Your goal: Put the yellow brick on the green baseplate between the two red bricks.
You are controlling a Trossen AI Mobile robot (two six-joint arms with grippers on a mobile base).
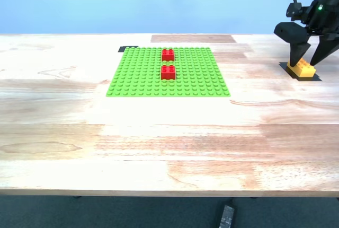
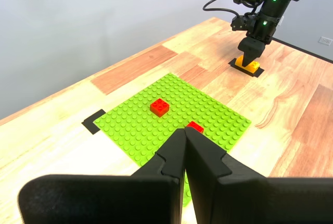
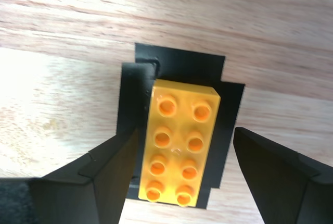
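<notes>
- Straddling the yellow brick (image 3: 179, 143), my second gripper (image 3: 184, 169) has its jaws spread, one finger (image 3: 112, 174) close against one long side of the brick and the other finger (image 3: 276, 172) standing apart from the opposite side.
- That yellow brick (image 1: 303, 67) lies flat, studs up, on a black tape patch (image 3: 179, 65) on the wooden table (image 1: 159, 132), at the exterior view's far right, well apart from the green baseplate (image 1: 137, 77).
- In the exterior view my second gripper (image 1: 305, 58) hangs down over the brick with a finger on either side.
- On the baseplate the two red bricks (image 1: 168, 54) (image 1: 168, 72) stand in one line near its middle, a narrow strip of green studs between them.
- A black tape corner (image 1: 128, 47) shows at the baseplate's far corner on the exterior view's left.
- Held well above the table, my first gripper (image 2: 184, 135) has its fingers pressed together with nothing between them; its view looks over the baseplate (image 2: 130, 125) toward my second gripper (image 2: 250, 57) and the yellow brick (image 2: 248, 65).
- One red brick (image 2: 159, 107) shows whole there, the other red brick (image 2: 195, 126) partly hidden behind the closed fingertips.
</notes>
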